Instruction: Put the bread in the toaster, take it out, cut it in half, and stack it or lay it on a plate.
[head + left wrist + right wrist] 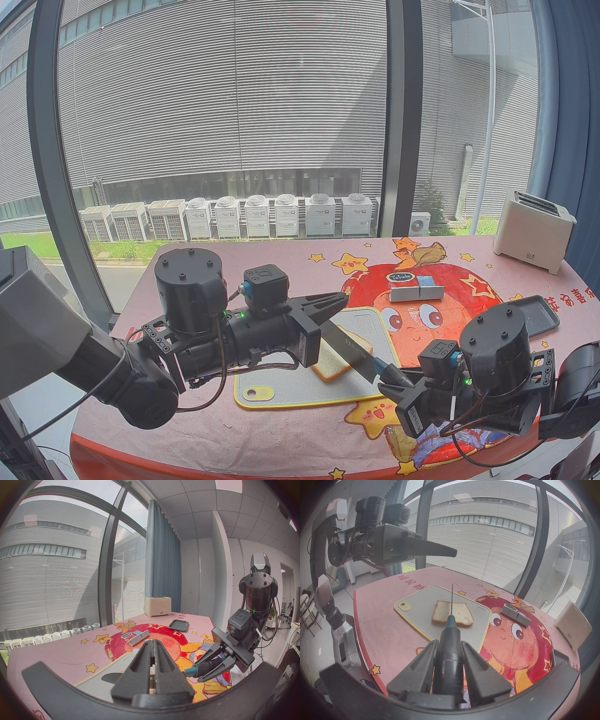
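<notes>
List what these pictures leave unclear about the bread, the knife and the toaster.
1. Head view: the knife in the right gripper and the left gripper cover part of the bread; blade contact is unclear.
2. Head view: the toaster walls hide the insides of its slots.
3. Right wrist view: the blade is edge-on, a thin line.

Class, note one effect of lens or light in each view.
Head view: daylight through the tall window lights the pink printed table, and the dark window frame bows. Left wrist view: strong fisheye, dark rim at the corners. Right wrist view: same bowing; the teal-handled knife shows edge-on as a thin line.
</notes>
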